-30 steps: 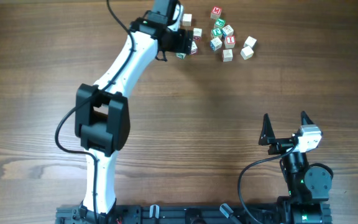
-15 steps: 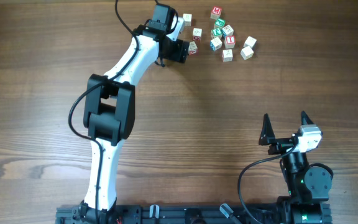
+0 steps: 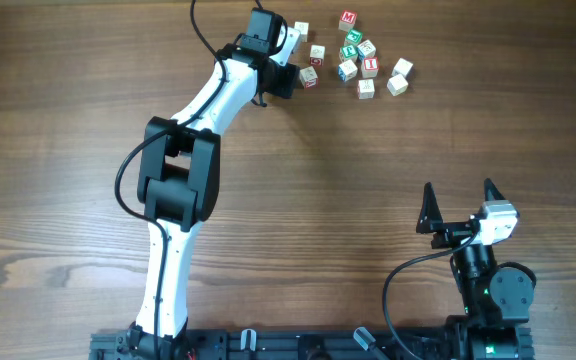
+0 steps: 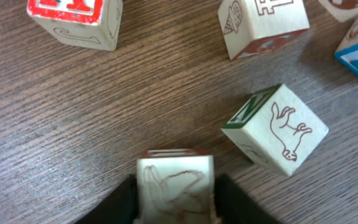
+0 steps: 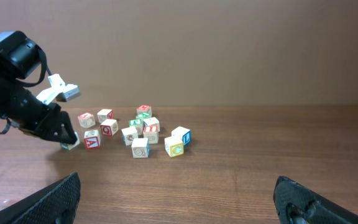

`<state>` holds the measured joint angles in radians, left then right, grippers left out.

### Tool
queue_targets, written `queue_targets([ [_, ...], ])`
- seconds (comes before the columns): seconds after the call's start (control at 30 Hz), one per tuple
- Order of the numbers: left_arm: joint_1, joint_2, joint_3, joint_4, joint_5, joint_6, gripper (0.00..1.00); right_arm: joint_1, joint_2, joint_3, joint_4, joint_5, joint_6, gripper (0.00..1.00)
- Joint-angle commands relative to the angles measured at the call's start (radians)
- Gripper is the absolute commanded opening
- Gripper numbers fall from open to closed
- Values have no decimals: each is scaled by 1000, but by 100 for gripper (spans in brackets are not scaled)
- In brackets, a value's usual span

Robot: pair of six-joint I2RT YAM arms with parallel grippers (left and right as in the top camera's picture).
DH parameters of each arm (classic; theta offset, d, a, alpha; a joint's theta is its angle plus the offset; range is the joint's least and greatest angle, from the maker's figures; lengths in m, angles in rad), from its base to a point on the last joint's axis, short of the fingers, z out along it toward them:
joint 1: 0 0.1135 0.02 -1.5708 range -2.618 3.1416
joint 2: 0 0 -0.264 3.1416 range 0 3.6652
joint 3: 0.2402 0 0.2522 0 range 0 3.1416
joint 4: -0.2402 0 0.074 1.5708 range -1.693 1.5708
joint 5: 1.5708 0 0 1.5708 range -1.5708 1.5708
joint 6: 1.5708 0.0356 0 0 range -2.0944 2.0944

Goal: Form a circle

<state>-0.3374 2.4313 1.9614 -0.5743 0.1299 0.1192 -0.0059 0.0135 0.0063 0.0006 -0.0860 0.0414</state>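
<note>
Surface: brown wood-grain desk (image 3: 68,150); task of forming a ring of cubes, judged barely begun.

Lot 1, the circle (image 3: 354,46): a tight group of small pale wooden letter cubes, some green-faced; near the far edge of the desk, right of its middle; a clump only, no ring readable.

Lot 2, loose pale wooden letter cubes (image 3: 399,76) with red, green and blue faces: scattered either side of that group along the same far edge; none set in an arc.

Lot 3, left gripper (image 3: 280,80): at the end of the scatter nearest the left edge; jaws narrow, pressed to both sides of a pale wooden cube with a brown animal drawing (image 4: 176,183); a green-edged wooden cube with a horse drawing (image 4: 277,129) stands just beside, apart.

Lot 4, right gripper (image 3: 458,187): toward the near right corner, well apart from every cube; jaws wide, holding nothing.

Outstanding, as judged: the gripped cube to be placed; nearly all cubes yet to be arranged.
</note>
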Motion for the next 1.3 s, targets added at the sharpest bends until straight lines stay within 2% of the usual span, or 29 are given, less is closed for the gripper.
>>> queue_targets([
  [0.0,1,21,18,6,15,5,33,-6,-6,-1,5,-13,14,100],
  [0.1,1,21,18,-1,15,5,25,-6,-6,-1,5,-13,14,100],
  [0.37,2,-87,21,-77,15,4,27,-6,-6,-1,5,-13,13,100],
  [0.47,-3,-192,21,-166,15,-5,28,-6,-6,-1,4,-13,13,100],
  [0.6,-13,-315,21,-303,24,-76,23,-6,-6,-1,5,-13,13,100],
  [0.83,-49,-336,5,-497,93,-82,20,-6,-6,-1,5,-13,13,100],
  [1.0,-105,-335,-84,-485,98,-82,21,-6,-6,-1,5,-13,13,100],
  [1.27,-149,-335,-380,-264,97,-82,24,-6,-6,-1,5,-13,14,100],
])
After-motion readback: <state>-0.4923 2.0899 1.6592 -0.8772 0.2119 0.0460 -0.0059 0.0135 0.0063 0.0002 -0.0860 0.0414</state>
